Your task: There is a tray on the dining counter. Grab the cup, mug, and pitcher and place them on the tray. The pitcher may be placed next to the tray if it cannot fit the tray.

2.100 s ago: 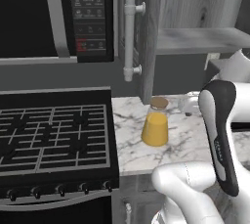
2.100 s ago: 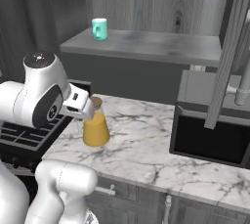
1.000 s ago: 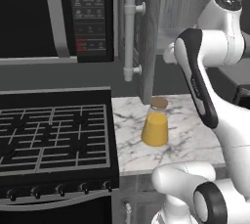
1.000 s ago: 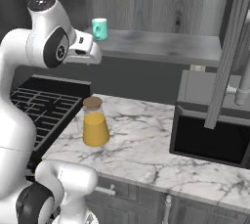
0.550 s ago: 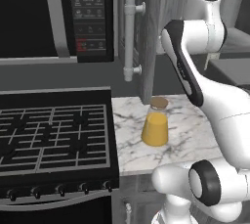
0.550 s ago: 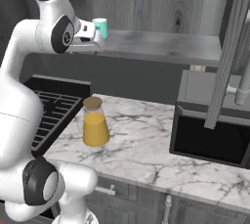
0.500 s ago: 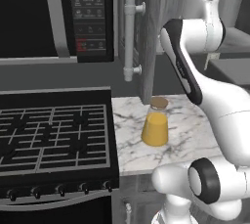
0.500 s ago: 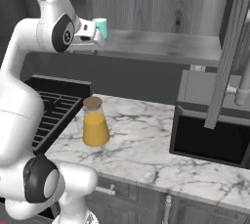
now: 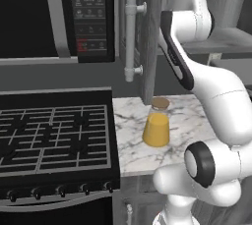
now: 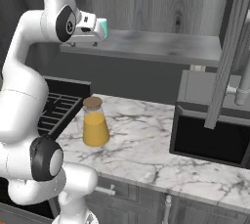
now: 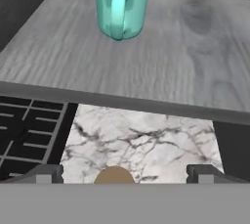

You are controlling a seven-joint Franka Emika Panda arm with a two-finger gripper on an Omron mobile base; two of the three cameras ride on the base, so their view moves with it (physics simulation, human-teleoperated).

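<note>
The arm reaches up to a grey wooden shelf [image 10: 161, 47], where the teal mug [image 11: 121, 4] stands upright with its handle turned toward the hand. The fingers [image 11: 124, 173] are spread wide open and hold nothing, a little short of the mug and apart from it. Below, the pitcher [image 10: 94, 122] of orange liquid, with its brown lid, stands on the marble surface [image 10: 146, 154] just right of the black stove [image 9: 54, 135].
</note>
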